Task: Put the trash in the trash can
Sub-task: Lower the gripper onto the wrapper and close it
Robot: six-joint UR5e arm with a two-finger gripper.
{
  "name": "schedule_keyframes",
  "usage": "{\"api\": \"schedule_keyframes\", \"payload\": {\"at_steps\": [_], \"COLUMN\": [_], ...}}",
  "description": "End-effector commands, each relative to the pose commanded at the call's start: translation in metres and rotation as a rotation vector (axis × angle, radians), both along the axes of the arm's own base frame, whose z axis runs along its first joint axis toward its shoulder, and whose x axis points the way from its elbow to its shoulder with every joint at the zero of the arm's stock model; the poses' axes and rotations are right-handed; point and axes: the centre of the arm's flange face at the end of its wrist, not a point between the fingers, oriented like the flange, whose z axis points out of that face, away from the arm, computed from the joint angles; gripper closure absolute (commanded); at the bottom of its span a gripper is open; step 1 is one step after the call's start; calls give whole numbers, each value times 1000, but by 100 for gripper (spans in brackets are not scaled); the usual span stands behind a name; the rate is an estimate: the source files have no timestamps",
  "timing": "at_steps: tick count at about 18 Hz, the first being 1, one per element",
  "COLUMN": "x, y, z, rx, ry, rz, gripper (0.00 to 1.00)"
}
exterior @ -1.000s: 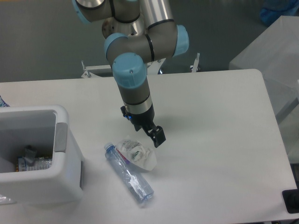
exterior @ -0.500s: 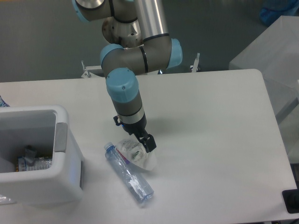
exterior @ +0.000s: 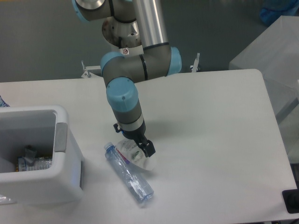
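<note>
A clear water bottle (exterior: 128,173) with a blue cap lies diagonally on the white table, cap toward the upper left. Right beside it on its upper right lies a wrinkly clear wad (exterior: 140,158) with green-red print. My gripper (exterior: 140,148) is just above the wad, with one dark finger (exterior: 148,148) showing at its right side; the other finger is hidden, so I cannot make out how the jaws stand. The white trash can (exterior: 63,154) sits at the left edge of the table, a short way left of the bottle.
Inside the trash can lie some grey and printed scraps (exterior: 32,157). The arm's base stands at the far table edge (exterior: 140,70). A grey block (exterior: 271,51) sits off the table at the right, and a dark object (exterior: 291,200) at the lower right corner.
The gripper has moved left and down from beside the wad to just above it. The wad and bottle have stayed in place.
</note>
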Motion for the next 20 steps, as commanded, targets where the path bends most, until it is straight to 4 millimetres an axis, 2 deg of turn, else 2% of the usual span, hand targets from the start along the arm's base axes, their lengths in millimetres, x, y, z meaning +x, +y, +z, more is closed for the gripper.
{"api": "schedule_keyframes", "payload": {"at_steps": [1,5,7,8,11,14,20], "x": [0,0,0,1,1,0,-3], "y": [0,-1,-1,-1,-2,-4,-18], "z": [0,-1,0,3,6,20,73], "rx": [0,-4,-5,-2,4,23,119], "ry": [0,0,1,2,3,10,21], "rz": [1,2,4,3,1,4,20], "gripper": [2,35,55,69,74,75,75]}}
